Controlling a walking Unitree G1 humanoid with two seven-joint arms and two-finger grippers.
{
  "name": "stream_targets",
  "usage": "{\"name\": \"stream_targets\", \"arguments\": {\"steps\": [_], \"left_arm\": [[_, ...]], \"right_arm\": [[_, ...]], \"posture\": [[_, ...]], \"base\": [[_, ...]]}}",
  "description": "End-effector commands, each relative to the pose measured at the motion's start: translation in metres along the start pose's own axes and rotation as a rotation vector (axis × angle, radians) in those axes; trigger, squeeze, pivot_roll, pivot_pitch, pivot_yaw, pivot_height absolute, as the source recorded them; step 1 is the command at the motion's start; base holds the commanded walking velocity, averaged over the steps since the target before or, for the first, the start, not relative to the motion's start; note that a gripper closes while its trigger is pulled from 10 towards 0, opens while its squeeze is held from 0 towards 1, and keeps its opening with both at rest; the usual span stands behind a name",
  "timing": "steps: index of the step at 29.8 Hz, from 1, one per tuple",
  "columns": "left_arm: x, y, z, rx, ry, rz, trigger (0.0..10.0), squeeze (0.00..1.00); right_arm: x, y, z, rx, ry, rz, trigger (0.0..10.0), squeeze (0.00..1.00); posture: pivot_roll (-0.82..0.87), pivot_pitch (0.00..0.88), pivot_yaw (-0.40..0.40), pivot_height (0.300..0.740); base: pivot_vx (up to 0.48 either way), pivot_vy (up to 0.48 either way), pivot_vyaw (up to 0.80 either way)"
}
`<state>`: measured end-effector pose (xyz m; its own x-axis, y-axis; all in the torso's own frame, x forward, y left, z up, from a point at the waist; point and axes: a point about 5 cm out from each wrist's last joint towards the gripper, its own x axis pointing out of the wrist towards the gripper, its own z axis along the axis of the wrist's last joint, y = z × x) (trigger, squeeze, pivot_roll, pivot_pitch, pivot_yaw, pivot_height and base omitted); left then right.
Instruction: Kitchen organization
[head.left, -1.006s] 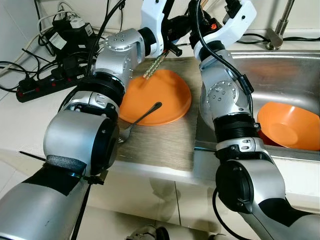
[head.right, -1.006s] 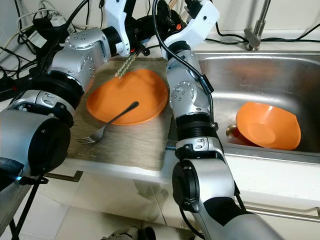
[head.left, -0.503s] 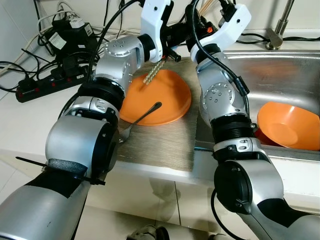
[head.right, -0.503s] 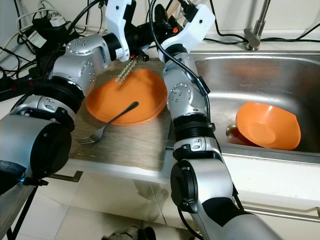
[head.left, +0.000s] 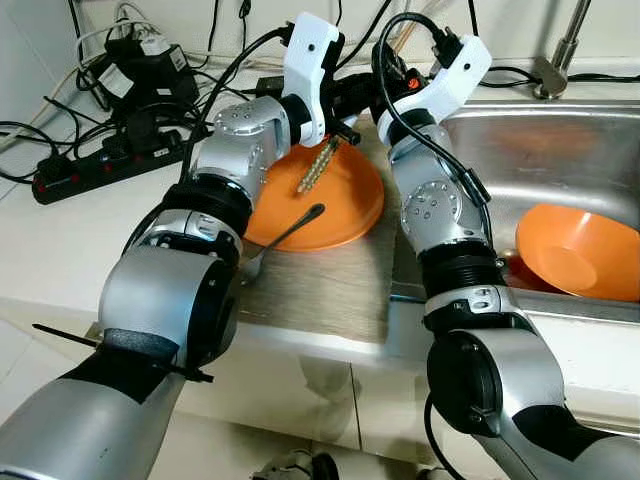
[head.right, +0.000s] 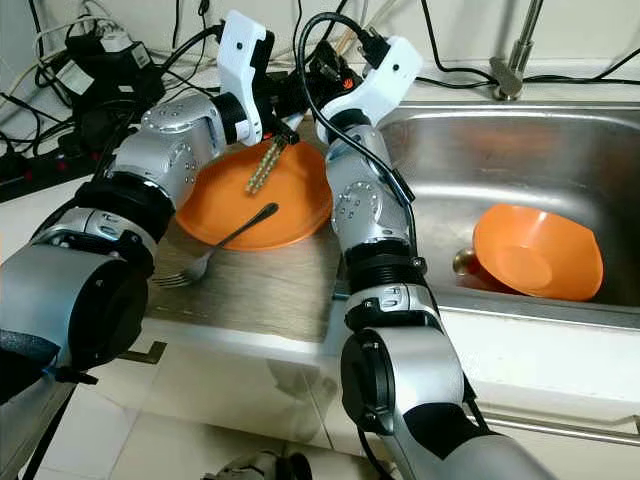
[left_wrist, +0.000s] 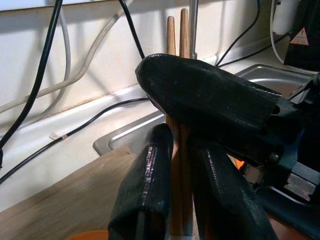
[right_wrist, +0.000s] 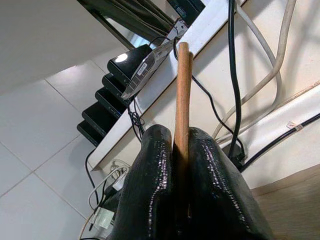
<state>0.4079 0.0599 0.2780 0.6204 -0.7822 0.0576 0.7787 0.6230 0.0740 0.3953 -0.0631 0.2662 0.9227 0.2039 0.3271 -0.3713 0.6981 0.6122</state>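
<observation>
Orange plate (head.left: 340, 200) and fork (head.left: 285, 235) crowd board (head.left: 330, 290); front strip free; cables (head.left: 100, 100) block counter left.

black power strip (head.left: 95, 170) and tangled cables (head.left: 150, 60) on the white counter, tap (head.left: 560, 50) behind

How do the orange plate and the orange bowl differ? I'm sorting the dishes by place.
The orange plate lies on the wooden board, while the orange bowl sits tilted in the sink. The plate is shallow and wide; the bowl is deeper. A fork leans on the plate's rim. Both are plain orange.
</observation>
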Motion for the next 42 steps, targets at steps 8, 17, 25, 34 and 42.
{"name": "stream_targets", "arguments": {"steps": [8, 17, 25, 34, 42], "left_arm": [[0.012, -0.016, 0.023, 0.064, -0.063, -0.098, 0.0, 0.00], [0.012, -0.018, 0.022, 0.069, -0.055, -0.121, 0.0, 0.00], [0.012, -0.017, 0.023, 0.064, -0.059, -0.113, 0.0, 0.00], [0.011, -0.014, 0.025, 0.065, -0.047, -0.086, 1.3, 0.00], [0.003, 0.001, 0.015, 0.078, 0.009, 0.027, 10.0, 0.00]], "right_arm": [[-0.005, 0.009, -0.036, -0.006, 0.135, 0.006, 0.0, 0.00], [-0.005, 0.008, -0.036, -0.003, 0.133, 0.003, 0.0, 0.00], [-0.005, 0.007, -0.037, 0.000, 0.134, -0.003, 0.0, 0.00], [-0.005, 0.005, -0.038, 0.006, 0.141, -0.010, 0.0, 0.00], [-0.007, 0.000, -0.041, -0.016, 0.148, -0.032, 0.0, 0.00]], "posture": [[-0.06, 0.033, 0.168, 0.740], [-0.05, 0.036, 0.169, 0.740], [-0.05, 0.037, 0.168, 0.740], [-0.05, 0.032, 0.164, 0.740], [-0.05, 0.026, 0.165, 0.740]], "base": [[0.000, 0.000, 0.00], [0.000, 0.000, 0.00], [0.000, 0.000, 0.00], [0.000, 0.000, 0.00], [0.000, 0.000, 0.00]]}}
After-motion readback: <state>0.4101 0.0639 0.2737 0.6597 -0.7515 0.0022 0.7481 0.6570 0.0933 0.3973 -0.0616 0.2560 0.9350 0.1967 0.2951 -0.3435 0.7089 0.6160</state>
